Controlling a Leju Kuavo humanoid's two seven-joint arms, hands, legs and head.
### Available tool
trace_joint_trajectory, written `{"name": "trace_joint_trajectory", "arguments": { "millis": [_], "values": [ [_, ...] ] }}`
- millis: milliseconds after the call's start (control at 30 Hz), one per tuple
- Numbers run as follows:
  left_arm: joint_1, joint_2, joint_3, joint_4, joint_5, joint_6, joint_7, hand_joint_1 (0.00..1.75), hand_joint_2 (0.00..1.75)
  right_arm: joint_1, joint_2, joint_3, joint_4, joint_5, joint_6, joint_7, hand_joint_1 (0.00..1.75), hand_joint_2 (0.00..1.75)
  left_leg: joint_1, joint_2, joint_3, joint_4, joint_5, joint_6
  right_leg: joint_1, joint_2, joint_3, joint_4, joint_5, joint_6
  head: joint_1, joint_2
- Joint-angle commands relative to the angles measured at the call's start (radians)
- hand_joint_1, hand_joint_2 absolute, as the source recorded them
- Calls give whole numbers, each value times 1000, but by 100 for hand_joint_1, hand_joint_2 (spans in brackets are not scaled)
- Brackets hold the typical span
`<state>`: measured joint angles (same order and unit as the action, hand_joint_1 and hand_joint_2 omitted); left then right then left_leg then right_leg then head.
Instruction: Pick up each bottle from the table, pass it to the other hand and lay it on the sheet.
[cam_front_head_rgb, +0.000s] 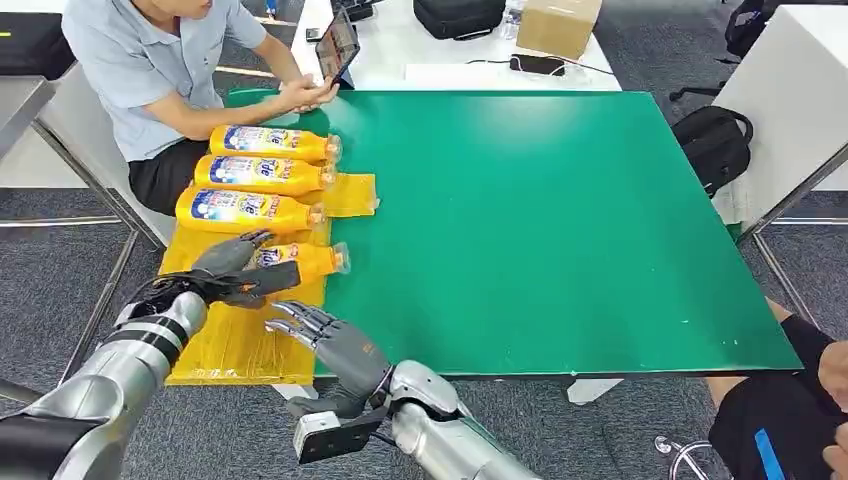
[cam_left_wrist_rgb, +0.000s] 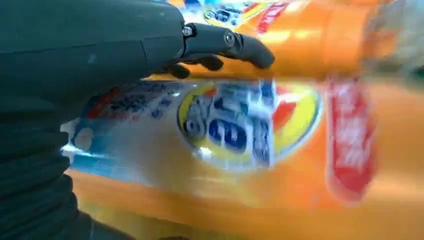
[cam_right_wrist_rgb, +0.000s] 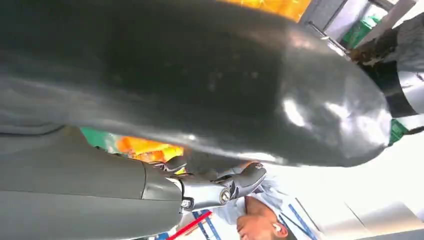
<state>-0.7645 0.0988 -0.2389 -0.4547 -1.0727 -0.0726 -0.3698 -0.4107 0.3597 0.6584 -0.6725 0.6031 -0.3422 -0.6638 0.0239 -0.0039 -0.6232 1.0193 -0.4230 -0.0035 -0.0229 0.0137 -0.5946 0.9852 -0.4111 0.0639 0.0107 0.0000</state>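
On the green table (cam_front_head_rgb: 560, 230), a yellow plastic sheet (cam_front_head_rgb: 235, 340) at left carries four orange label-wrapped bottles (cam_front_head_rgb: 262, 175), labels partly readable; the left hand (cam_front_head_rgb: 235, 268) is open over the lowest, and the right hand (cam_front_head_rgb: 330, 345) is spread, empty.

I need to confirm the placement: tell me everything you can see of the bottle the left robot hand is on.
The bottle is orange-yellow, looks like plastic, with a blue, yellow and red label and a clear-looking cap end. It lies on its side on the yellow sheet, cap end pointing toward the green table, nearest the robot in a row of four, apart from the next bottle. The left robot hand is open over its base end. The left wrist view shows the label blurred and only partly readable.
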Motion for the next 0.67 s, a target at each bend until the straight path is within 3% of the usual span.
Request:
{"name": "trace_joint_trajectory", "arguments": {
  "millis": [33, 167, 200, 267, 367, 433, 467, 533, 667],
  "values": [
    [110, -25, 91, -162, 313, -125, -84, 0, 175, -56, -31, 103, 28, -67, -28, -34, 0, 0, -1, 1, 3, -1, 0, 1, 0, 0, 2, -1, 0, -2, 0, 0],
    [244, -80, 115, -423, 535, -160, -59, 0, 175, -52, -36, 105, 29, -75, -42, -34, 0, 0, -1, 1, 3, -2, 0, 2, -1, -1, 2, -2, 0, -2, 0, 0],
    [296, -129, 157, -545, 642, -148, -70, 0, 175, -39, -46, 105, -5, -95, -34, -34, 0, 0, -1, 0, 4, -2, -1, 2, -1, -2, 4, -2, -1, -3, 0, 0],
    [339, -165, 171, -660, 712, -129, -30, 0, 175, -24, -55, 105, -37, -105, -45, -34, 0, 0, -1, -2, 3, -1, -1, 2, 0, -4, 4, -2, -2, -2, 0, 0],
    [408, -224, 226, -818, 893, -109, -31, 0, 175, 29, -89, 102, -177, -211, 4, -34, 0, 0, 0, -3, -1, 1, -1, 2, 0, -5, 1, -1, -2, -2, 0, 0],
    [482, -267, 271, -928, 990, -71, -47, 0, 175, 126, -115, 35, -421, -407, 23, -34, 0, 0, -1, -1, -1, 0, -1, 2, 0, -2, 0, -2, -1, -2, 0, 0],
    [492, -278, 283, -938, 1002, -59, -52, 0, 175, 129, -120, 35, -426, -407, 25, -34, 0, 0, -1, -1, 0, 0, -2, 2, 0, -2, 1, -2, -2, -2, 0, 0],
    [591, -332, 319, -1069, 1054, -1, -81, 0, 175, 238, -81, -113, -610, -496, -13, -34, 0, 0, -1, 1, 0, 0, -3, 2, 0, -1, 0, -2, -2, -2, 0, 0],
    [636, -356, 316, -1119, 1075, 25, -87, 0, 175, 274, -87, -135, -694, -491, -27, -34, 0, 0, -1, -1, 1, 1, -5, 2, 0, -3, 1, -1, -4, -3, -1, 0]
  ]
}}
